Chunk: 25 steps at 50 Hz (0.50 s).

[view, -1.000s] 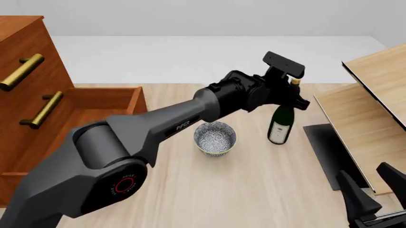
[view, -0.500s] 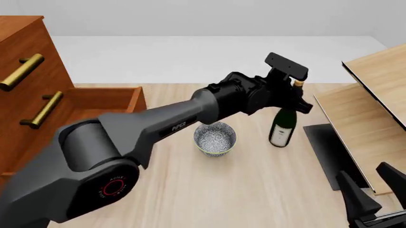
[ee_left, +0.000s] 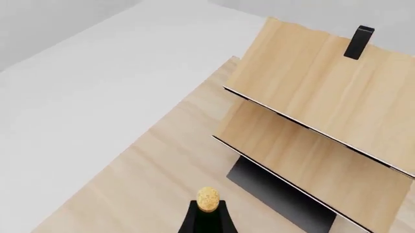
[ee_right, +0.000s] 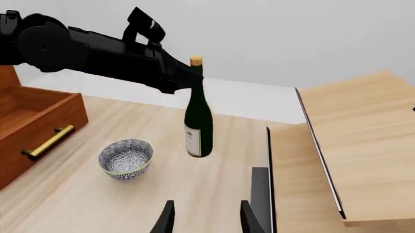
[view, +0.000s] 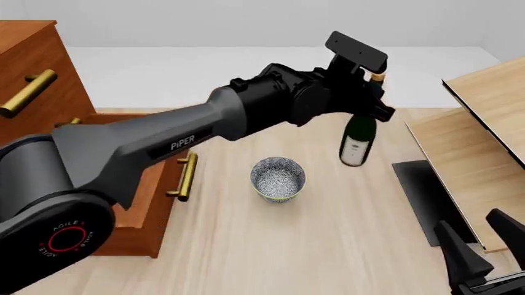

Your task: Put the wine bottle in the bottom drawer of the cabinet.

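Clamping wine bottle (view: 358, 139) neck, apparently: left gripper (view: 371, 101) (bottom drawer (view: 152, 184) open); right gripper (ee_right: 203, 218) wide.

the left arm (view: 164, 147) is matte dark grey with white "piper" lettering. its elbow joint carries a red ring mark. a black camera block (view: 356, 51) sits on the wrist.

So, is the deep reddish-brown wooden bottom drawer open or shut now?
Open: the bottom drawer juts out from the cabinet, its hollow showing in the right wrist view.
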{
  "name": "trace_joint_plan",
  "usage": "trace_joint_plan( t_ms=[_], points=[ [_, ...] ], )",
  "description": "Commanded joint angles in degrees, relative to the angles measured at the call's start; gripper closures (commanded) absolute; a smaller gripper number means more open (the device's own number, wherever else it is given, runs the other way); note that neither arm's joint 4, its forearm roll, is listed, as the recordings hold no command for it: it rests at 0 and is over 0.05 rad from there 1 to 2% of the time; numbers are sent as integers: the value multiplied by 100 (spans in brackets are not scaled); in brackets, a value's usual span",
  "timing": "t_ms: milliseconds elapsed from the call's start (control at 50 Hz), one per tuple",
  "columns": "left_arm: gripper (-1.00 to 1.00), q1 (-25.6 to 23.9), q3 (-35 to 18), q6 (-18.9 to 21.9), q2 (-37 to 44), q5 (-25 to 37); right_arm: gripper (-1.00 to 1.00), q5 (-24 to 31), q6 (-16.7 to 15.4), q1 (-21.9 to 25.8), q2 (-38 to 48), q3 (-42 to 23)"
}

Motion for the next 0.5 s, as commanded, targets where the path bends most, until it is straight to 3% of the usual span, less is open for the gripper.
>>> trace_joint_plan(
  t_ms=[20, 500],
  points=[
    [100, 83, 302, 210, -668, -73, -100, -18, -6, 16, 1, -11],
    [100, 846, 848, 496, -2066, 170, -100, -46, -58, 41, 16, -39]
  ],
)
